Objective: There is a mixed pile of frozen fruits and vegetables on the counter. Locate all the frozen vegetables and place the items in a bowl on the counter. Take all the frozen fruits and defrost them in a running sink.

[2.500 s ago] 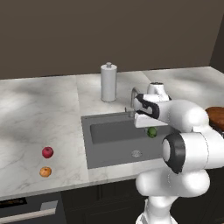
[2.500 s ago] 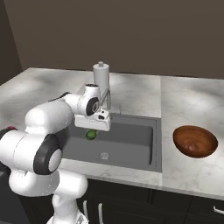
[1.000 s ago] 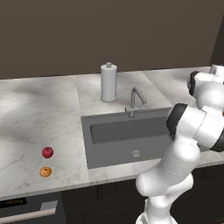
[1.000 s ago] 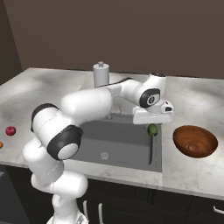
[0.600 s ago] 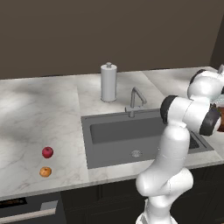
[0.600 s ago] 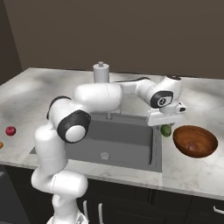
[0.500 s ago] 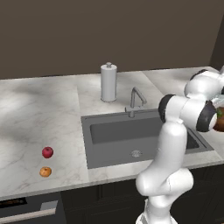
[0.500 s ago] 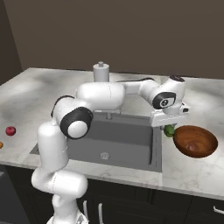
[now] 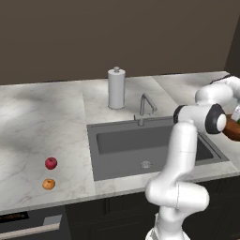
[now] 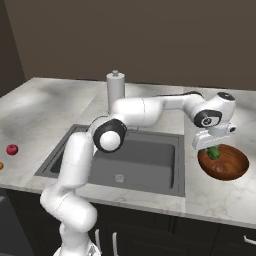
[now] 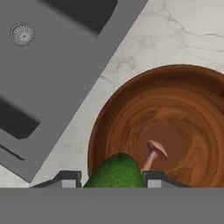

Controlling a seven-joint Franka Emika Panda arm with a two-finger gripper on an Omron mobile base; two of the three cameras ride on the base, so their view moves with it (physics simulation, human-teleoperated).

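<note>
Here, left base view: paper-towel cylinder [image 9: 116, 87] behind the sink [image 9: 152, 145]; apple [image 9: 51, 163] and orange [image 9: 48, 184] lie apart on the counter [image 9: 42, 126]. Right base view: gripper [image 10: 213, 149] part-closed on the green piece [image 10: 214, 152], seemingly above the bowl [image 10: 223, 162]. Hand view: mushroom [image 11: 153, 154] inside the bowl, beside the green piece.

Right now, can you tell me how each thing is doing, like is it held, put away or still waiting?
gripper: shut on the green piece, above the bowl
green piece: held, not yet dropped
mushroom: lying inside the bowl
bowl: on the counter, upright
red apple: waiting on the counter
orange: waiting on the counter
sink: no fruit inside
</note>
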